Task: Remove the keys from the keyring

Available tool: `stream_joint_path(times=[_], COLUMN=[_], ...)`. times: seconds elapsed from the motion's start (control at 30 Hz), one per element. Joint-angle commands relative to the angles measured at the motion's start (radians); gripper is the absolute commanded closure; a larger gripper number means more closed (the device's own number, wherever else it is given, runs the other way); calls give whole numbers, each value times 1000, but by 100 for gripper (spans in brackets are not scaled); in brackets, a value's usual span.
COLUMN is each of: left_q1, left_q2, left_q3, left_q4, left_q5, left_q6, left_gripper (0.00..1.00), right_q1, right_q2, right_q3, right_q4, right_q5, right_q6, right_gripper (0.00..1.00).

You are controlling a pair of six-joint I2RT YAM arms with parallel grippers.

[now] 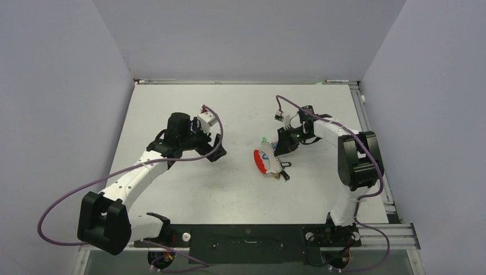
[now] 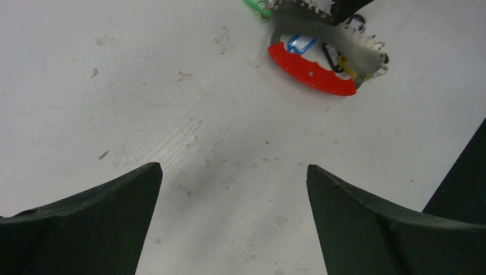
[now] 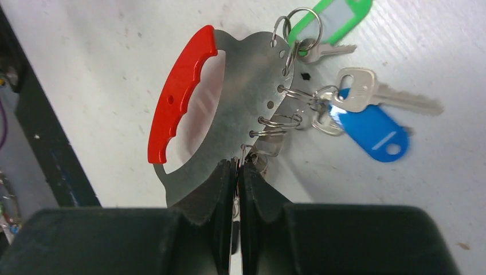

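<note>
The keyring [image 1: 265, 161], a grey crescent plate with a red arc, lies at mid-table. In the right wrist view the keyring [image 3: 240, 114] carries several split rings along its edge, with a green-tagged key [image 3: 332, 17] and a blue-tagged key [image 3: 372, 130]. My right gripper [image 3: 236, 166] is shut on the rim or a split ring at the plate's ringed edge. In the top view my right gripper [image 1: 281, 150] is at the keyring's right side. My left gripper [image 2: 234, 172] is open and empty, left of the keyring [image 2: 338, 46], a hand's width away.
The left arm [image 1: 172, 143] reaches across the left half of the table. The right arm [image 1: 355, 154] stands along the right edge, with purple cables looping over both. A black bar [image 3: 46, 143] shows at the left of the right wrist view.
</note>
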Motion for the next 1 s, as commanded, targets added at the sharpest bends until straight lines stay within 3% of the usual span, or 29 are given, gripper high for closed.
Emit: stream_joint_path(times=[0.0,0.27,0.53,0.77,0.97], left_q1=[0,20,44,36,36], left_q2=[27,157,304,326,340], left_q3=[3,-86,-163,-189,-186], left_q4=[235,584,959,1074,1074], left_q5=[183,390,500,512,527], left_q6=[-240,-614,-1028,-1157,-1191], left_gripper=[4,4,0,13,35], right_q1=[-3,4,54,132,182], right_q2=[-91,-162,-224,-239,-241], right_q3=[-26,-92,-88,-17,21], right_q4=[168,339,364,317,319], right_q5=[-179,-252,-280,-246,-239], right_q6=[150,276,295,272,276], right_gripper=[95,95,95,95,95])
